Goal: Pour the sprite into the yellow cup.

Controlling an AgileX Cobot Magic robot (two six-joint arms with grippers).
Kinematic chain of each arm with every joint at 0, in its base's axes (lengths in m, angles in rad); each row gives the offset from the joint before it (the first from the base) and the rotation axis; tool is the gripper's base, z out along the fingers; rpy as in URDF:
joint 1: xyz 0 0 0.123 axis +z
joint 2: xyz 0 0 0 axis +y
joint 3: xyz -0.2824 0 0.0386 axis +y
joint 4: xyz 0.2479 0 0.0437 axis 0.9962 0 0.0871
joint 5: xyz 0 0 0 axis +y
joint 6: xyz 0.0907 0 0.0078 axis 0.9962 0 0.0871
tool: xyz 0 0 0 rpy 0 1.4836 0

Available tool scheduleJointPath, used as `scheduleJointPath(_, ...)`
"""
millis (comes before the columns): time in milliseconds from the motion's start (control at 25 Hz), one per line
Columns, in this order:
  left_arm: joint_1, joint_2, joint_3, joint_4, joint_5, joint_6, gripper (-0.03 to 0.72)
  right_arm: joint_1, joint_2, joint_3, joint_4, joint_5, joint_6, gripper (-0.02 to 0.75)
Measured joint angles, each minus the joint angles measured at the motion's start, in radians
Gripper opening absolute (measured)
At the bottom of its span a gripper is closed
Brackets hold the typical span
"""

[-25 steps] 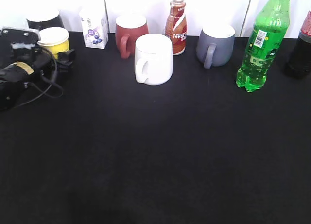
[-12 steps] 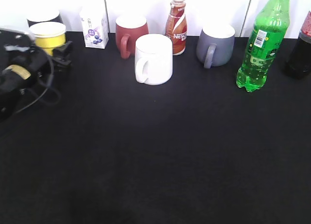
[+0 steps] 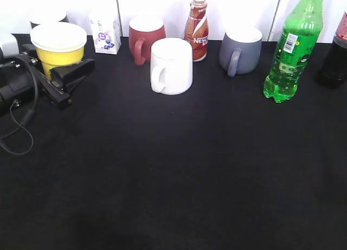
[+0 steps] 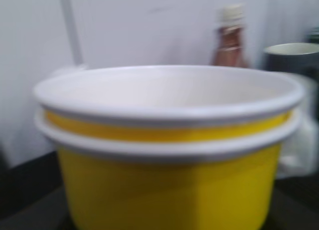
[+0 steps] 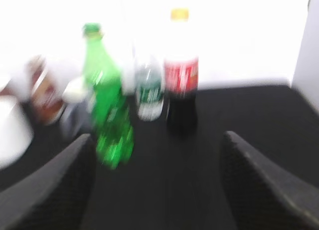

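Note:
The yellow cup (image 3: 58,46) has a white rim and sits between my left gripper's (image 3: 57,72) black fingers at the far left, held above the black table. It fills the left wrist view (image 4: 169,190), where the fingers are hidden. It looks like two nested cups. The sprite (image 3: 290,49), a tall green bottle with a barcode patch, stands upright at the back right. It shows blurred in the right wrist view (image 5: 107,110), ahead and left of my right gripper (image 5: 157,190), which is open and empty. The right gripper is outside the exterior view.
Along the back stand a small carton (image 3: 104,30), a red mug (image 3: 145,37), a brown Nescafe bottle (image 3: 196,30), a grey mug (image 3: 240,50) and a dark cola bottle (image 3: 335,55). A white mug (image 3: 172,65) stands in front of them. A dark cup (image 3: 47,17) is behind the yellow one.
My left gripper has carried the yellow cup up and toward the camera, a little to the right. The right wrist view is motion-blurred. The sprite has not moved.

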Motion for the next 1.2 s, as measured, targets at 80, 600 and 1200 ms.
scheduleJointPath(80,0.0,0.0,0.0,0.022,0.0,-0.003,0.465,0.0,0.202,0.094,-0.024,-0.365,0.0,0.585)
scheduleJointPath(600,0.0,0.0,0.0,0.029,0.0,-0.006,0.465,0.355,1.336,0.013,0.143,-1.291,-0.099,0.589)
scheduleJointPath(1200,0.0,0.0,0.0,0.031,0.0,-0.006,0.465,0.35,1.793,-0.396,0.245,-1.389,-0.078,0.658)
